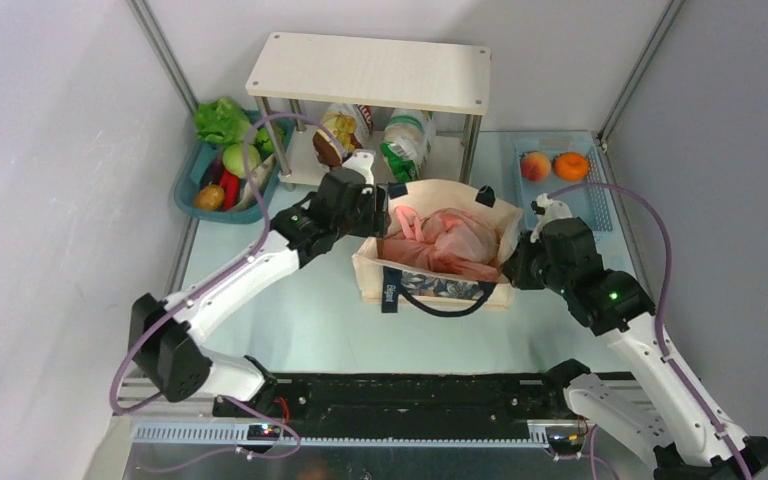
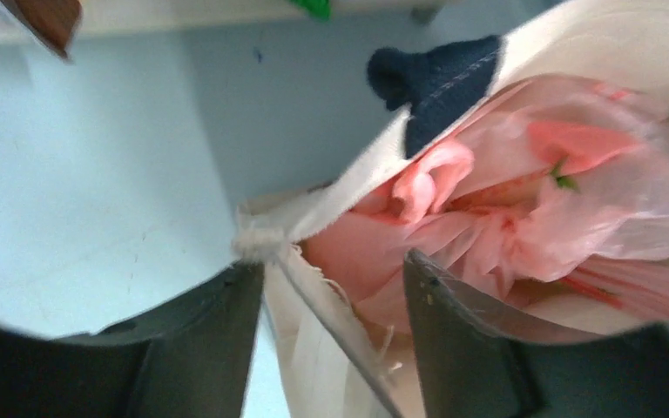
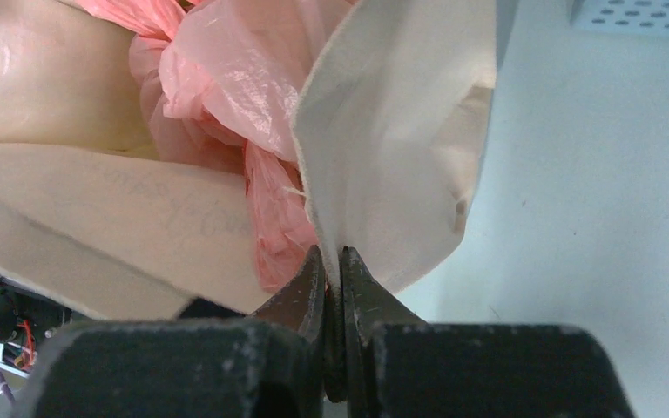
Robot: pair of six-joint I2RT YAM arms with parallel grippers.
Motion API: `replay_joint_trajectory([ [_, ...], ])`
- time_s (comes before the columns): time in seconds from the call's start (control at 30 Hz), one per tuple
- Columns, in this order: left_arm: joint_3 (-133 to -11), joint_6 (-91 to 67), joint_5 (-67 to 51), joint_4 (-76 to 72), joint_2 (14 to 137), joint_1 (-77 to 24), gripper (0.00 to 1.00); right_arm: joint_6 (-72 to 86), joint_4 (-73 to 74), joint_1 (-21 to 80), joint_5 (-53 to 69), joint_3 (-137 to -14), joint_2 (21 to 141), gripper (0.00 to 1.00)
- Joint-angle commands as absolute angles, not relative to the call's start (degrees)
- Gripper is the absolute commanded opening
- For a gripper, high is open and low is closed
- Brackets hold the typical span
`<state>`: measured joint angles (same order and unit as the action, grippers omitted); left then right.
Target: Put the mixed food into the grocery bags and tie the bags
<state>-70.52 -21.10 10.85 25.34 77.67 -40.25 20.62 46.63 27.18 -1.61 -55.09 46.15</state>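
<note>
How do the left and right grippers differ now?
The left gripper is open, fingers astride the rim of the canvas tote; the right gripper is shut, pinching it. The left gripper is at the tote's left corner, the right gripper at its right wall. Both meet the same tote, with the pink bag inside.

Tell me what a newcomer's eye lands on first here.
The bunched pink plastic bag sitting inside the beige canvas tote at table centre stands out. The right pincer is shut on the tote's right rim, while the left pincer straddles its left corner, open.
</note>
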Motion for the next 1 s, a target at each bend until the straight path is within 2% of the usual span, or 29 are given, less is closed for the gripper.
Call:
replay_joint_trajectory([
  [0.0, -70.13, -23.13, 7.3, 26.18, 79.91, -38.25, 0.45, 24.73, 51.84, 27.75, -4.79, -52.58, 42.34, 0.0],
  [0.03, -70.09, -22.29, 8.81, 26.14, 79.81, -38.5, 0.15, 25.77, 52.82, 27.76, -5.69, -51.71, 41.47, 0.0],
  [0.1, -68.45, -19.96, 12.93, 25.17, 77.65, -40.49, 0.02, 29.86, 53.63, 27.96, -7.74, -49.83, 38.65, 0.0],
  [0.23, -58.19, -9.05, 27.68, 12.63, 67.17, -50.45, 0.0, 37.48, 52.85, 29.52, -0.2, -44.26, 33.53, 0.0],
  [0.3, -51.02, -7.62, 30.21, 5.07, 60.65, -53.31, 0.0, 41.83, 53.02, 31.51, 1.52, -41.28, 32.09, 0.0],
  [0.43, -33.5, -10.03, 24.2, -10.11, 43.29, -54.15, 0.0, 47.54, 54.26, 40.76, 0.55, -36.19, 31.62, 0.0],
  [0.5, -24.93, -10.93, 21.09, -12.77, 37.46, -54.64, 0.0, 50.33, 55.9, 45.96, -1.71, -35.56, 32.39, 0.0],
  [0.63, -15.54, -12.31, 18.09, -13.12, 27.8, -57.01, 0.0, 57.58, 60.35, 56.03, -8.47, -35.87, 32.13, 0.02],
  [0.7, -12.48, -13.79, 17.03, -12.95, 24.0, -58.31, 0.0, 60.91, 61.63, 60.06, -11.81, -36.19, 31.94, 0.15],
  [0.73, -11.73, -14.94, 16.82, -12.64, 22.9, -58.94, 0.0, 62.05, 61.75, 61.14, -13.32, -36.38, 31.98, 0.25],
  [0.97, -9.49, -18.2, 14.04, -11.63, 20.06, -64.52, 0.0, 63.27, 61.35, 70.42, -24.08, -38.57, 29.94, 0.46],
])
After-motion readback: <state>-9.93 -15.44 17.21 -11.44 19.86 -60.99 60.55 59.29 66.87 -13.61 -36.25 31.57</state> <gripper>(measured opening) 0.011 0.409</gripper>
